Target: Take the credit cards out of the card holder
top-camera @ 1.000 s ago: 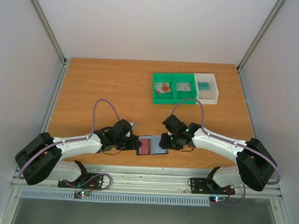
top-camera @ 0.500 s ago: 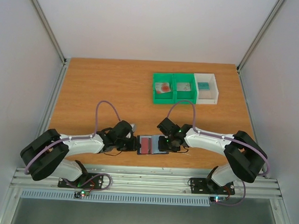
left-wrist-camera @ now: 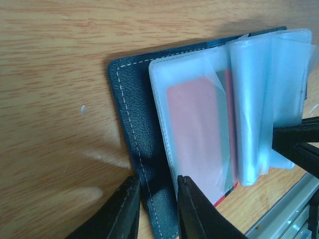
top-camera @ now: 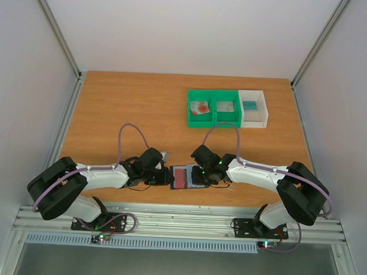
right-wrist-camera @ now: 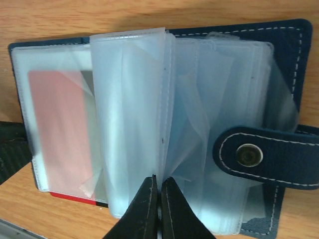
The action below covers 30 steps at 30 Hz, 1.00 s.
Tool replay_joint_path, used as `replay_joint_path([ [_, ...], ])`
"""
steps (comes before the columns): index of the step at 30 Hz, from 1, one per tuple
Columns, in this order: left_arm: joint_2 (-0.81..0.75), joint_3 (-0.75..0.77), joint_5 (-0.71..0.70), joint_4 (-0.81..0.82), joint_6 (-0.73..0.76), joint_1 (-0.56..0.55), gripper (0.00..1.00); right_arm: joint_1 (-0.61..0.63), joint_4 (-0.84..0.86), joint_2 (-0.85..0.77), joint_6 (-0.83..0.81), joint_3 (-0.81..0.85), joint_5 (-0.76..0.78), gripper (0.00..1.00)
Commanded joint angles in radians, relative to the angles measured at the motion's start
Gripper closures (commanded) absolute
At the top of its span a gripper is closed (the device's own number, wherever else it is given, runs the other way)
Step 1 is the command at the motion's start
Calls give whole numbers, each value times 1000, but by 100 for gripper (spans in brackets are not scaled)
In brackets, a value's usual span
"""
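Meanwhile, the card holder (left-wrist-camera: 130, 104) lay open and flat on the tabletop (top-camera: 124, 104) near its front edge, squarely between the two arms. The left pincer (left-wrist-camera: 158, 183) stood with its jaws slightly apart, astride the stitched left edge of the navy cover. It looked to be pinning the cover rather than clamping it. The right pincer (right-wrist-camera: 159, 181) had its jaws pressed together, tips meeting at the near edge of the fanned clear sleeves (right-wrist-camera: 129, 99); whether a leaf was caught between them could not be told. The one credit card (right-wrist-camera: 57, 129) in plain sight, red behind a frosted pocket, sat in the leftmost leaf, to the left of the right pincer and just beside the left one. Its long axis ran from the near edge of the tabletop toward the far one. A bare red strip showed past the pocket's near end, so the likely draw was toward the arms, with the left arm the nearer.
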Motion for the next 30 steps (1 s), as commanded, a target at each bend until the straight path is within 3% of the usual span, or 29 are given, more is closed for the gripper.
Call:
replay_joint_path([
  [1, 1, -12, 15, 48, 19, -5, 77, 13, 68, -30, 11, -17, -14, 99],
  [10, -47, -3, -18, -16, 24, -6, 78, 14, 55, -66, 24, -53, 37, 99],
  [15, -86, 22, -26, -97, 28, -6, 76, 13, -61, -110, 44, -39, 102, 87],
  [21, -132, 42, -20, -125, 11, -7, 65, 20, -103, -180, 42, -5, 100, 72],
  [24, -135, 44, 0, -103, -9, -6, 59, 30, -64, -198, 31, 4, 56, 69],
  [30, -95, 20, 82, 24, -61, 11, 60, 34, 72, -156, 25, -3, -54, 71],
])
